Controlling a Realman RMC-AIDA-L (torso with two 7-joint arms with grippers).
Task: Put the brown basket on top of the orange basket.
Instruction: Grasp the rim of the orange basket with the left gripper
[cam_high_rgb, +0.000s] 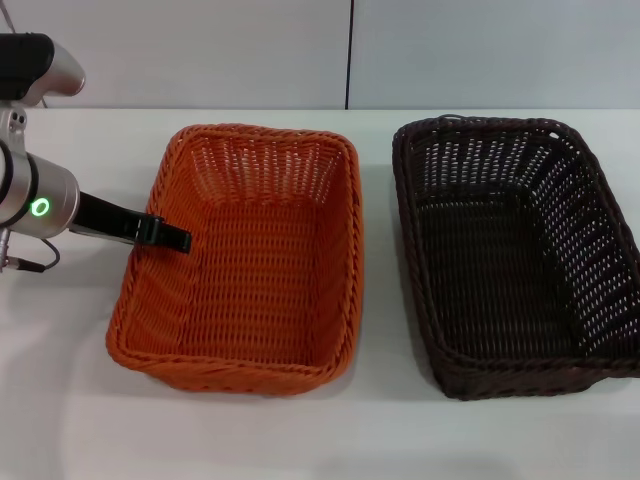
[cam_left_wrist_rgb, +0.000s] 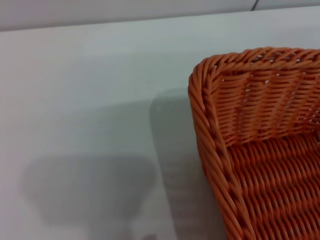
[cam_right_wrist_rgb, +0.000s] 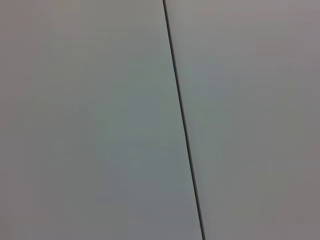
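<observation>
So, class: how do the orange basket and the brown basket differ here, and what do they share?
Colour: the orange basket is bright orange, the brown basket very dark brown. Place: the orange basket sits on the robot's left, the brown basket on its right. The left claw is at the orange basket's rim; nothing is at the brown basket. Both are rectangular, woven, empty, upright.

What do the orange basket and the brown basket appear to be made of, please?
Orange basket: woven wicker-style strands with a braided rim; their even colour and slight sheen suggest plastic rattan, though natural cane cannot be ruled out. Brown basket: the same openwork weave and braided rim, very dark, probably the same material.
</observation>
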